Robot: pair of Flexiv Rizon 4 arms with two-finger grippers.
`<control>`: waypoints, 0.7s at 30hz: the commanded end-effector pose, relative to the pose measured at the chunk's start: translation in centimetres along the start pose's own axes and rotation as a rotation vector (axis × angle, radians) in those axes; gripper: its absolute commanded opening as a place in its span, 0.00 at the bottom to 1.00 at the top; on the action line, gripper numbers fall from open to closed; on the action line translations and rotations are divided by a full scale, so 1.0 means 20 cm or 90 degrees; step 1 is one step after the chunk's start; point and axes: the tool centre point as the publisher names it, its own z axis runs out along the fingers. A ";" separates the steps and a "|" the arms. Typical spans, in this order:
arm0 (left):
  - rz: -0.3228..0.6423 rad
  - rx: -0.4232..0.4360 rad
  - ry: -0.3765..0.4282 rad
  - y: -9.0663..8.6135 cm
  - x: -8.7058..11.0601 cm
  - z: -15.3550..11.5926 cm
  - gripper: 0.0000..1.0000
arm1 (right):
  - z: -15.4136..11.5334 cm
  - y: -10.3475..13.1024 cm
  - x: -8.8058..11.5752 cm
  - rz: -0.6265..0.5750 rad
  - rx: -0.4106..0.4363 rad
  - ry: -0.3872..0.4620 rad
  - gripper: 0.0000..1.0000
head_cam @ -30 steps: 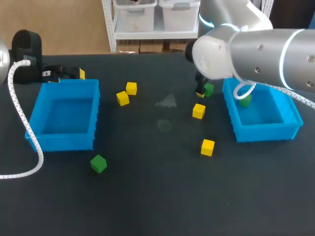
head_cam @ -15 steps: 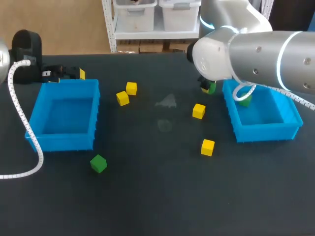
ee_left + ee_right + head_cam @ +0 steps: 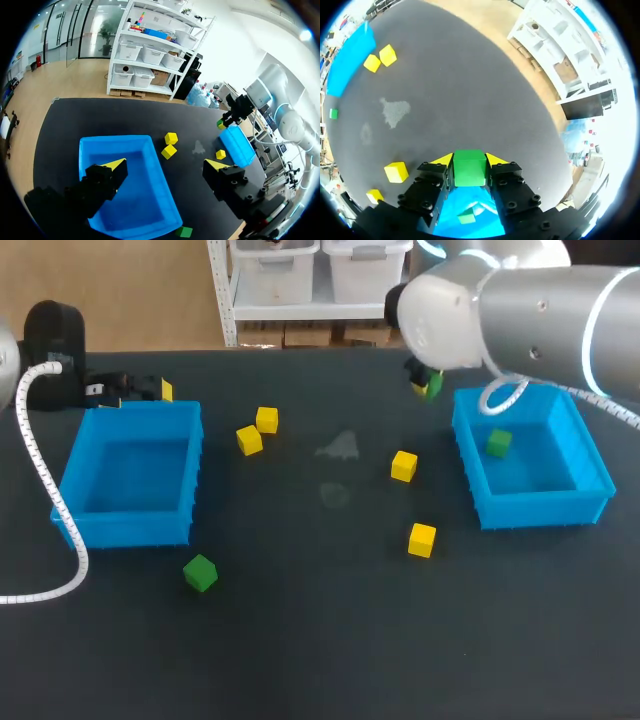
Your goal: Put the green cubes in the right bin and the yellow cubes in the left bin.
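Note:
My right gripper (image 3: 469,161) is shut on a green cube (image 3: 469,168) and holds it in the air by the far left corner of the right blue bin (image 3: 470,462). In the head view that cube (image 3: 433,386) shows just under the wrist. Another green cube (image 3: 498,442) lies inside that bin. A third green cube (image 3: 200,572) sits in front of the left blue bin (image 3: 130,531). Several yellow cubes lie between the bins, at the back (image 3: 266,419) and toward the front (image 3: 422,539). My left gripper (image 3: 165,165) stands open above the left bin's (image 3: 115,139) back edge, with nothing between its fingers.
A white coiled cable (image 3: 40,470) runs along the left side of the left bin. A pale smudge (image 3: 340,447) marks the dark tabletop between the bins.
My right gripper has closed on the green cube on the table left of the right bin, lifted it and carried it toward the back. The left arm has not moved.

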 end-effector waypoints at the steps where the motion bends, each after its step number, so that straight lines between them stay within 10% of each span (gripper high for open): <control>1: 0.001 0.006 -0.004 0.01 0.01 0.00 1.00 | -0.15 0.04 0.09 0.013 0.011 -0.037 0.00; 21: 0.001 0.006 -0.004 0.01 0.01 0.00 1.00 | -0.28 -0.13 0.51 0.176 0.019 -0.068 0.00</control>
